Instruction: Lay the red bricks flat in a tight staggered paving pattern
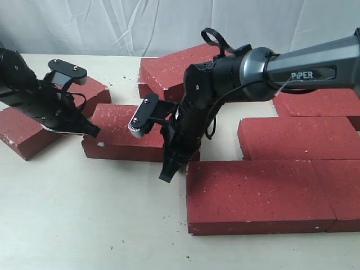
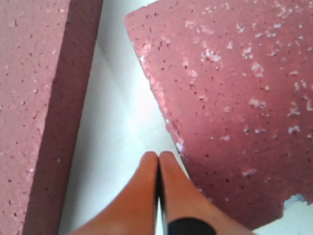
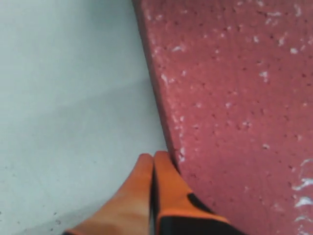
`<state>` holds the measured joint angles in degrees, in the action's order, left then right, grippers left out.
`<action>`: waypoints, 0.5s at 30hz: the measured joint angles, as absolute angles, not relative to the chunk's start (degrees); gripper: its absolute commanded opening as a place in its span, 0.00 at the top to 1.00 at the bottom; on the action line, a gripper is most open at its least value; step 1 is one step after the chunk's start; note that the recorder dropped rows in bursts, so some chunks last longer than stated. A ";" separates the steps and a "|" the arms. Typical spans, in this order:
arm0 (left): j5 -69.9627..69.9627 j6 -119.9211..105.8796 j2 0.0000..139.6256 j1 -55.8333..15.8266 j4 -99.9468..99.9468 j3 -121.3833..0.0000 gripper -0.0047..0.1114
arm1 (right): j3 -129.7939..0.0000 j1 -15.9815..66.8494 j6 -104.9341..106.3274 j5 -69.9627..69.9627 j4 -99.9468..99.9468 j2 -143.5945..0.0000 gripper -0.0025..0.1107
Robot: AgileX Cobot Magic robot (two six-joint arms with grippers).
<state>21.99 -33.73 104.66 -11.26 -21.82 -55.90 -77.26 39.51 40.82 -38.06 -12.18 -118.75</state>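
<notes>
Touching red brick (image 3: 234, 98) edge | right end effector (image 3: 153, 157) closed | left end effector (image 2: 158, 155) closed

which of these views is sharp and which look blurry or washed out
Exterior view: sharp, evenly lit, soft shadows beneath the bricks. Left wrist view: soft focus, the table blown out to white, left gripper blurred. Right wrist view: hazy and pale, right gripper out of focus.
</notes>
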 measured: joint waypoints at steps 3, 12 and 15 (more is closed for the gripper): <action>21.46 -34.84 104.66 -11.42 -23.60 -55.90 0.96 | -77.26 39.51 38.04 -37.29 -9.07 -118.75 0.99; 14.28 -35.10 107.17 -14.91 -24.18 -56.73 0.96 | -77.26 39.51 35.96 -36.29 -6.43 -118.75 0.99; 13.69 -35.10 107.94 -16.15 -24.26 -57.54 0.96 | -77.26 39.51 35.87 -36.00 -5.75 -118.75 0.99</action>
<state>13.69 -35.10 107.94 -16.15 -24.26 -57.54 -77.26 39.51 35.87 -36.00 -5.75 -118.75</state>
